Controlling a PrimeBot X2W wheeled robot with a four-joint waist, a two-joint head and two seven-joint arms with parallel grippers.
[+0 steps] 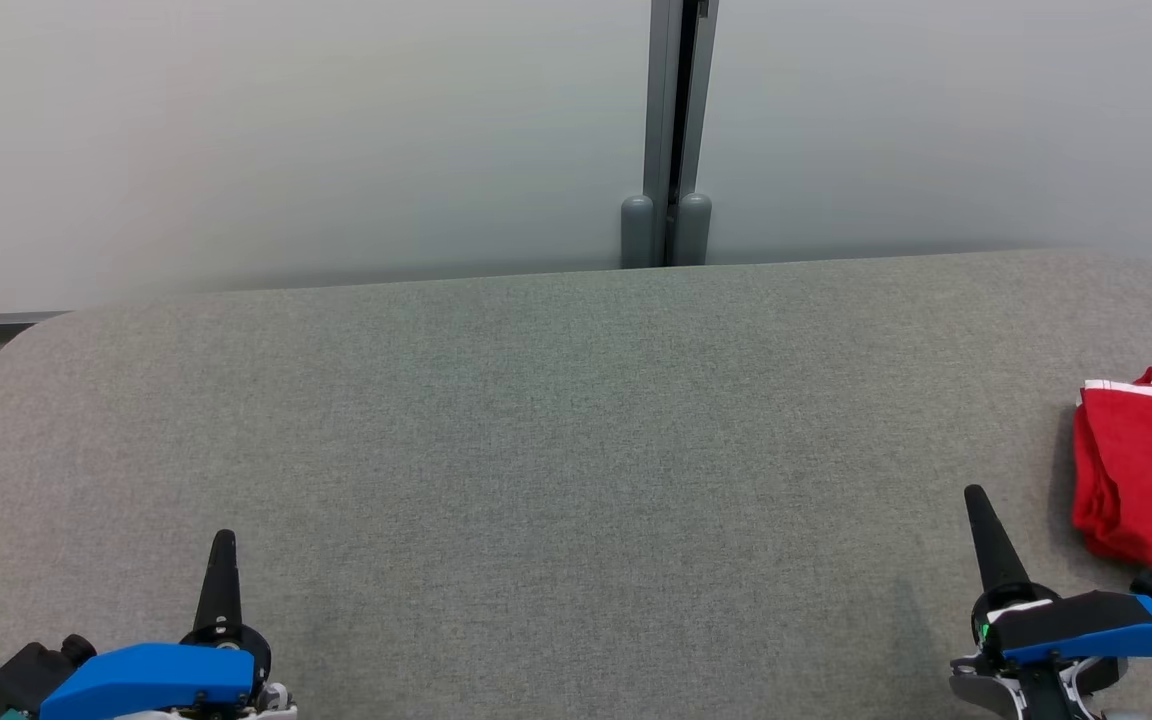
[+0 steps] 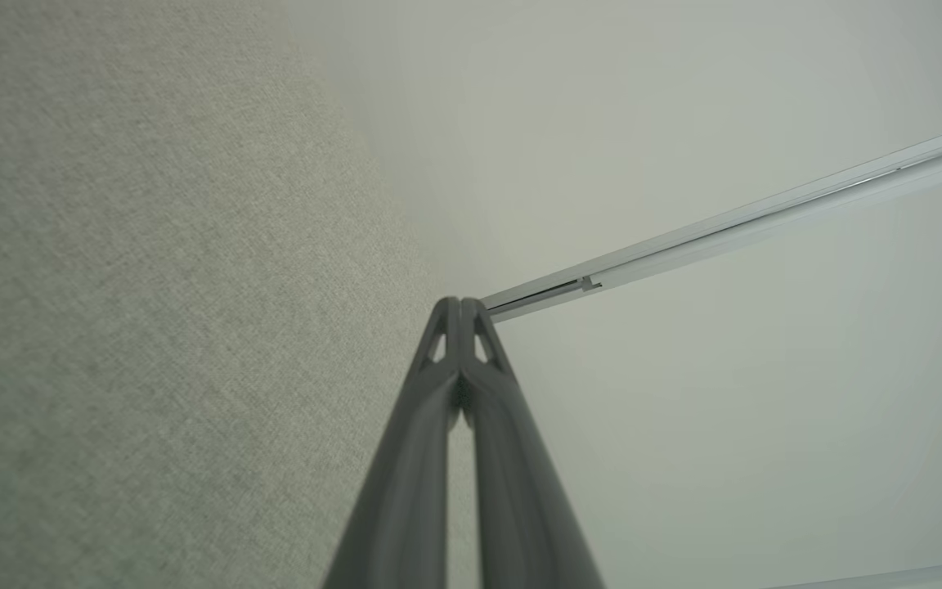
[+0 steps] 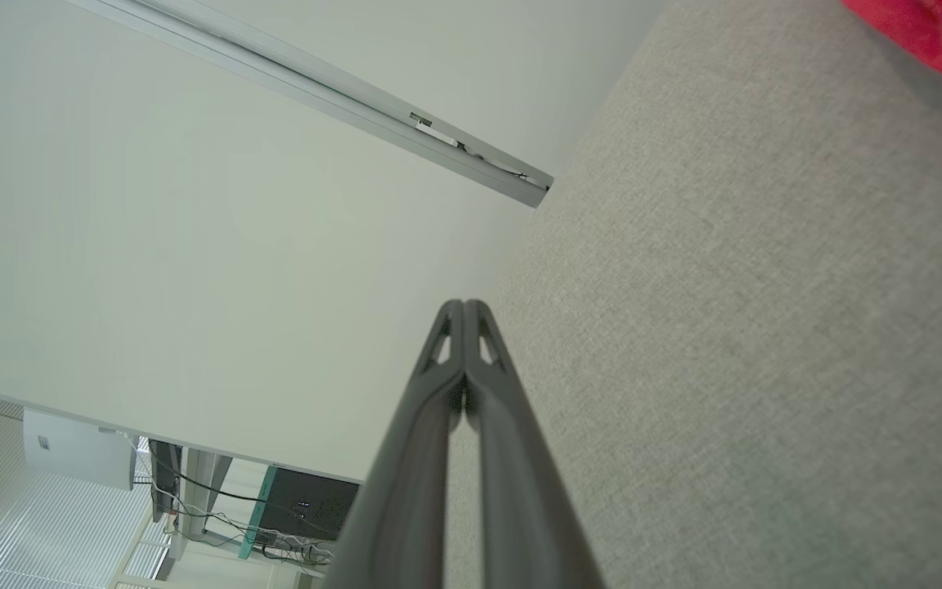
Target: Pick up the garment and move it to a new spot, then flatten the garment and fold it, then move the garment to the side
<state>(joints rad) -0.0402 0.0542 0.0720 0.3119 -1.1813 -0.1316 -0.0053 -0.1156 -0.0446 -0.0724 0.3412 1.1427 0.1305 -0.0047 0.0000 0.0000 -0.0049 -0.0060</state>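
Grey fabric surface (image 1: 536,450) before pale partition panels (image 1: 286,130)

The counter (image 1: 536,450) is wide and covered with a grey woven fabric that lies flat and even. Its two far corners are rounded. One thing lies on it: a red garment (image 1: 1141,470), folded into a flat pile with a white band along its far edge. It rests at the right end of the counter, partly cut by the picture edge.
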